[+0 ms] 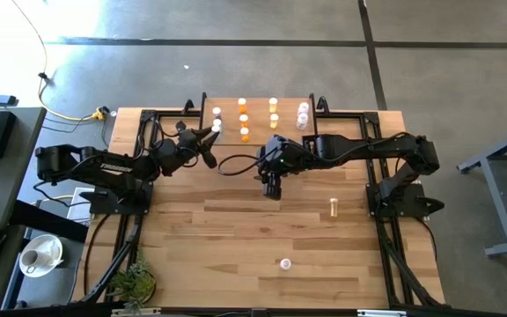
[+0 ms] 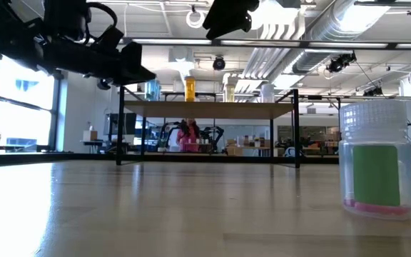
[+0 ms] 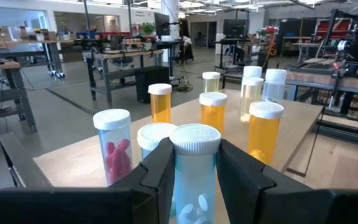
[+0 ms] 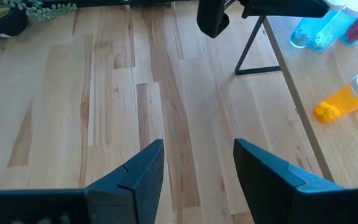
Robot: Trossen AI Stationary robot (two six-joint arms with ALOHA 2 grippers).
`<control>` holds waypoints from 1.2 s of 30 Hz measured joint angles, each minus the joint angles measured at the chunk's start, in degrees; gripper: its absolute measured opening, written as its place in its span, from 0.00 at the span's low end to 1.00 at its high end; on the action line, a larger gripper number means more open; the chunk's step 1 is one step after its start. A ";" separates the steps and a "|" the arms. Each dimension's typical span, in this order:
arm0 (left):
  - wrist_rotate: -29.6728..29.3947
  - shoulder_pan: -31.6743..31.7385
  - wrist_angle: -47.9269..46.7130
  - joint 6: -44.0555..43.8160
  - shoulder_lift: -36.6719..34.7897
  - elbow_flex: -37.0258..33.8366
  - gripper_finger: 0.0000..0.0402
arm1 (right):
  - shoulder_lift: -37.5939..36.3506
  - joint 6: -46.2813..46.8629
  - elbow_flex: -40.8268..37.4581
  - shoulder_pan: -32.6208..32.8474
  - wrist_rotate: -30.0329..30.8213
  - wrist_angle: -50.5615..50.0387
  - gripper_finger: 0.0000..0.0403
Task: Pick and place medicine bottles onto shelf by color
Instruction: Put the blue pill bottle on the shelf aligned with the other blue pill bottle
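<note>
The shelf (image 1: 262, 104) stands at the table's far middle and carries several medicine bottles: orange (image 3: 265, 132), yellow (image 3: 211, 82), clear (image 3: 274, 84), a pink-pill one (image 3: 112, 149) and a pale blue one (image 3: 153, 138). They stand upright on their bases. At the shelf's left end my left gripper (image 1: 213, 137) is shut on another pale blue, white-capped bottle (image 3: 194, 140). My right gripper (image 1: 273, 190) hangs open above bare table in front of the shelf, with nothing between its fingers (image 4: 142, 174). My left gripper pinches the pale blue bottle's body (image 3: 194, 183) just under the white cap, one finger (image 3: 160, 171) on each side. The fingers reach in level from the table's left toward the shelf. The bottle stands upright; its base is hidden by the gripper.
One small bottle (image 1: 333, 207) lies on the table right of centre. Another with a green label (image 2: 377, 160) stands near the front edge (image 1: 286, 263). A potted plant (image 1: 135, 283) sits at the front left corner. Black frame rails run along both table sides.
</note>
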 joint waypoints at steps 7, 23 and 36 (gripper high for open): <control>1.22 -0.52 -0.02 -0.15 0.02 0.00 0.24 | 0.00 -0.13 0.00 -0.04 0.00 0.00 0.46; -6.03 -7.01 -3.93 5.42 -0.73 5.88 0.24 | 0.00 -1.60 0.00 -0.02 0.00 -0.04 0.46; -10.15 -6.32 -18.99 -1.85 -0.68 11.86 0.24 | 0.00 -1.53 0.00 0.08 0.00 -1.03 0.46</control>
